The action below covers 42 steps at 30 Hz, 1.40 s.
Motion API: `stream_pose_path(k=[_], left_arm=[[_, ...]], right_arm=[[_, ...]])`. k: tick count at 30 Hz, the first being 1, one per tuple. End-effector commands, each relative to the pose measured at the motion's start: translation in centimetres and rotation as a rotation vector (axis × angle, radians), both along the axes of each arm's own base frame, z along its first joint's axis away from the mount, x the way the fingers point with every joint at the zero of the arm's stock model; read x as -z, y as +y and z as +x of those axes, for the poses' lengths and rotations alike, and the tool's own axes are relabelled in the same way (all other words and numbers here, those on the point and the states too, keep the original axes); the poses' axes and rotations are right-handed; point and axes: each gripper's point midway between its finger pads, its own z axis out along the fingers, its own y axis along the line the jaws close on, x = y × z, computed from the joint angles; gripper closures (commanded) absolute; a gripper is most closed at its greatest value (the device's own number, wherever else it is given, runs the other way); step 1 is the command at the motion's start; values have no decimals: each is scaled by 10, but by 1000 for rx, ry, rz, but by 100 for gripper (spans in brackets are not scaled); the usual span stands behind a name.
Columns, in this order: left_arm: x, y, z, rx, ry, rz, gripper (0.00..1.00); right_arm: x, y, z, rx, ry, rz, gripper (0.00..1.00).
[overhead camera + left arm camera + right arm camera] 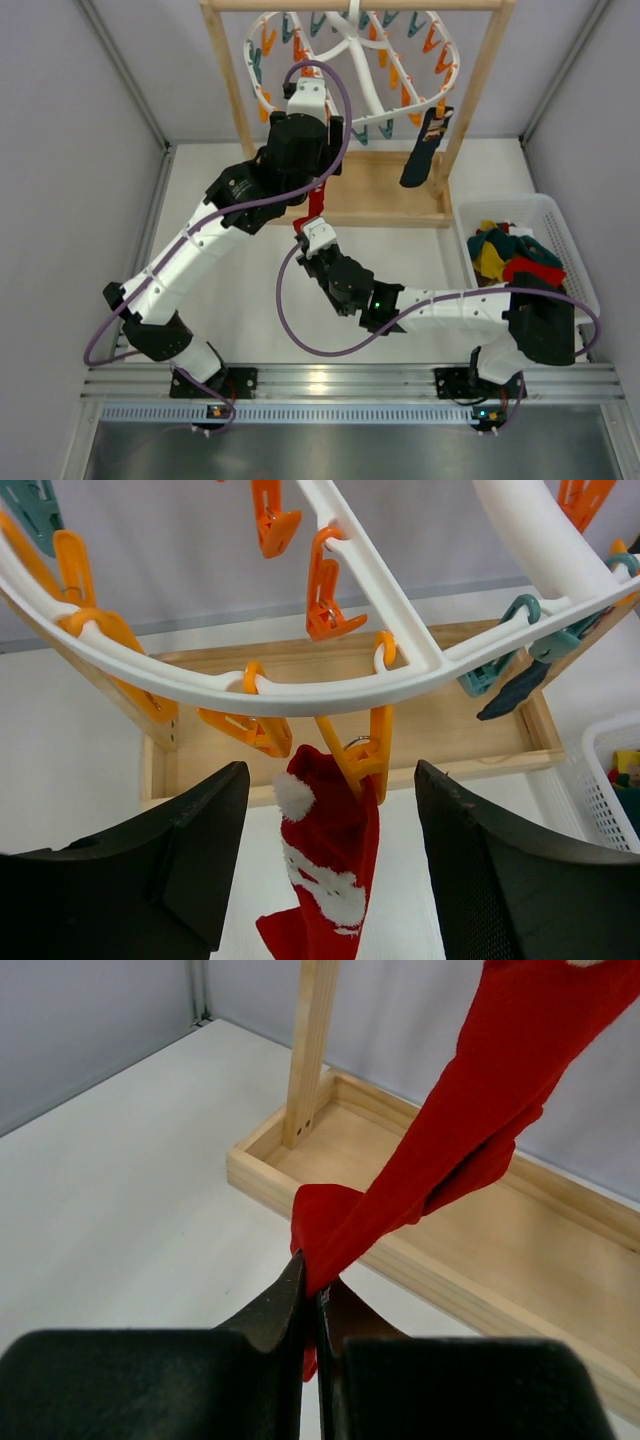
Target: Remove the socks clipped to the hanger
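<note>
A red sock with white marks (335, 870) hangs from an orange clip (362, 750) on the white hanger ring (300, 685). My left gripper (330, 860) is open, its fingers on either side of the sock just below the clip. My right gripper (315, 1290) is shut on the sock's lower end (440, 1150), which stretches taut up and to the right. In the top view the red sock (317, 205) shows between both grippers. A dark sock (424, 150) hangs clipped at the right of the hanger (350, 60).
The wooden stand frame (475, 90) has a tray base (385, 200) under the hanger. A white basket (545, 215) at the right holds several loose socks (510, 255). Grey walls close in both sides.
</note>
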Motion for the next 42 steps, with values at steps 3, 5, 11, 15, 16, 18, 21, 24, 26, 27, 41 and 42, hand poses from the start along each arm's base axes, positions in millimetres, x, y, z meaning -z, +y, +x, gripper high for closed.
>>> stream_pose_path(k=[3, 5, 11, 15, 16, 18, 21, 24, 26, 27, 41, 42], left_arm=[[-1, -12, 1, 45, 6, -44, 33], [-2, -13, 0, 52, 6, -50, 34], [-1, -12, 2, 37, 3, -33, 35], [5, -15, 6, 32, 12, -22, 35], [6, -14, 7, 26, 11, -17, 35], [10, -16, 9, 22, 15, -4, 35], [11, -16, 12, 15, 14, 7, 35], [11, -13, 14, -9, 8, 21, 39], [10, -11, 15, -18, 3, 28, 42], [10, -11, 16, -23, 0, 30, 44], [7, -13, 27, -49, -13, 42, 72], [7, -14, 28, -48, -12, 39, 76]], right_arm=[[-22, 8, -14, -51, -16, 66, 100], [-22, 9, -13, -51, -16, 63, 100], [-18, 14, -13, -49, -13, 46, 100], [-16, 17, -12, -34, -14, 31, 100], [-17, 17, -12, -32, -15, 28, 100], [-17, 19, -13, -35, -17, 24, 100], [-17, 20, -14, -36, -21, 17, 100], [-16, 20, -16, -39, -21, 15, 100], [-17, 19, -17, -41, -21, 16, 100], [-15, 19, -17, -41, -21, 13, 100], [0, 22, -27, -66, 1, 16, 100], [2, 21, -27, -63, 4, 14, 100]])
